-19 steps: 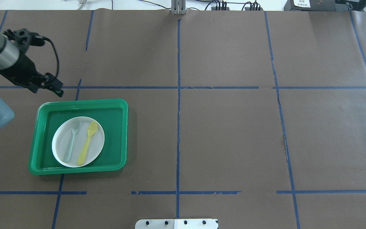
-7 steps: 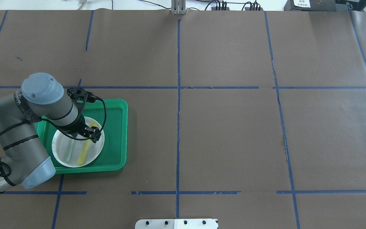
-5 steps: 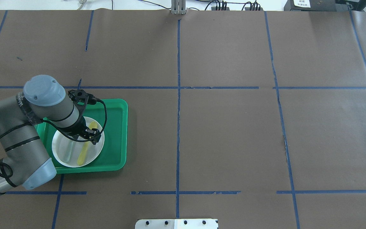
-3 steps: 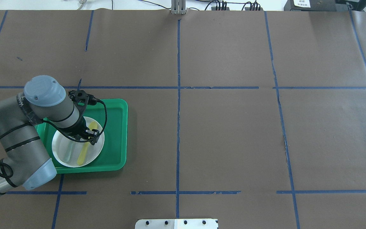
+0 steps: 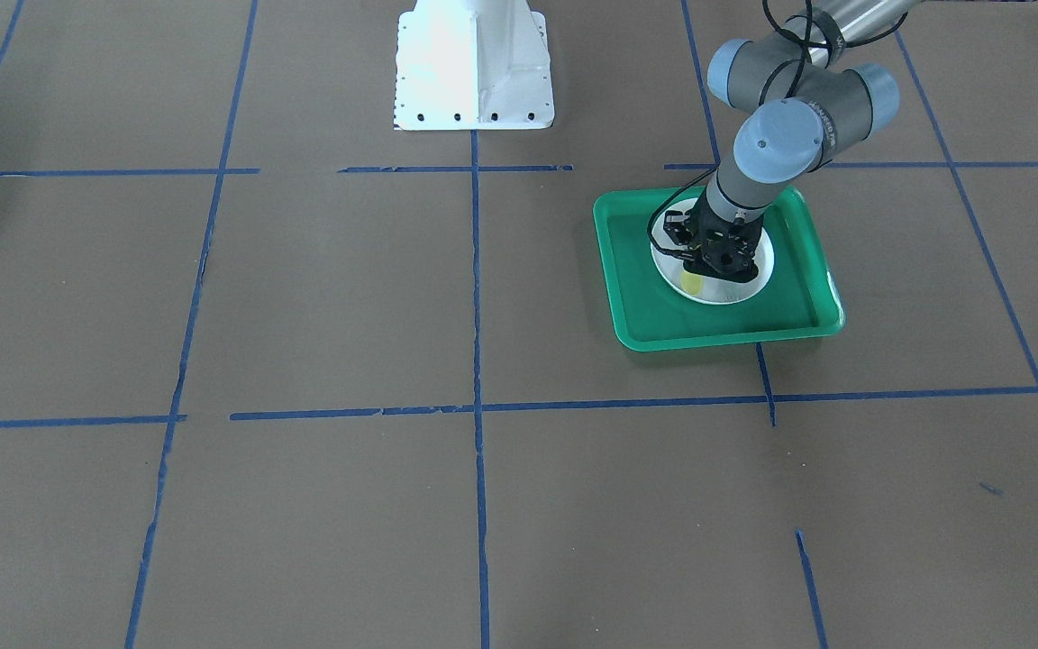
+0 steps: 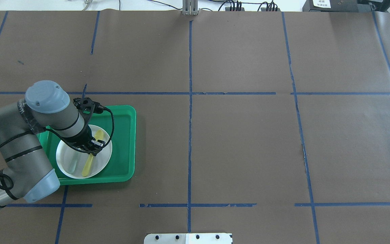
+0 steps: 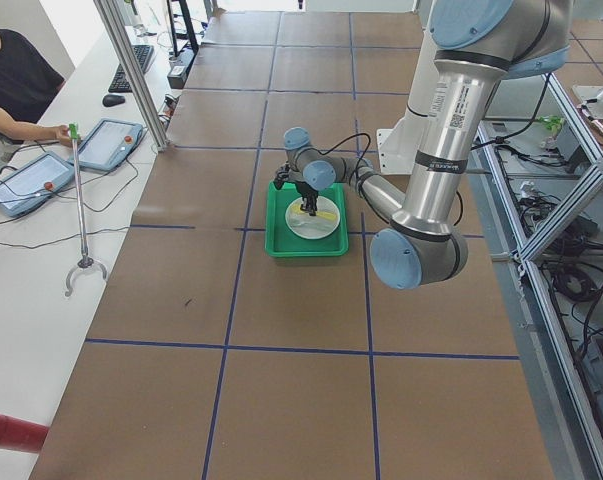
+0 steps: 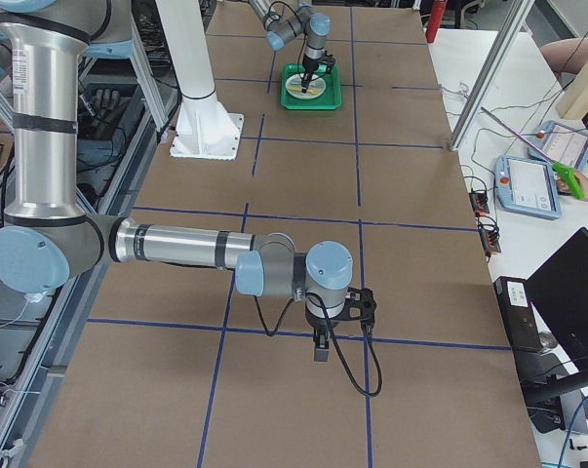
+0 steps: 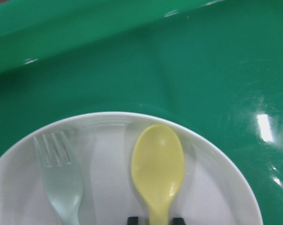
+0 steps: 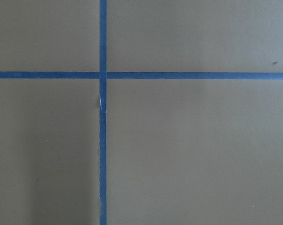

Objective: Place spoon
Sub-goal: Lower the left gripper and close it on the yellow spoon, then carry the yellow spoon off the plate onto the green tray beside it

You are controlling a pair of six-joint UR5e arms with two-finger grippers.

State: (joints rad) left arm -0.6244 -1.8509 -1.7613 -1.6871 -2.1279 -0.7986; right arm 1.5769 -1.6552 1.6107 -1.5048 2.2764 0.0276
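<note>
Overhead: the green tray (image 6: 127,142) sits near the desk's left edge, broad bare paper to its right. The left gripper (image 6: 92,147) is closing on the spoon (image 6: 89,162), which lies on the white plate (image 6: 104,159) beside the fork (image 6: 72,164). Left wrist view: fingertips (image 9: 132,220) flank the spoon's neck. Right side view: the right gripper (image 8: 321,352) hangs over the desk's other end; its state I cannot tell.

The spoon (image 9: 157,168) is pale yellow, the fork (image 9: 61,180) beside it a translucent grey-green, both on a plain white plate (image 9: 108,187). The tray (image 6: 124,142) is glossy green. The table (image 6: 242,142) is brown, crossed by a grid of blue tape lines (image 6: 190,135). The left gripper (image 6: 92,146) is black
</note>
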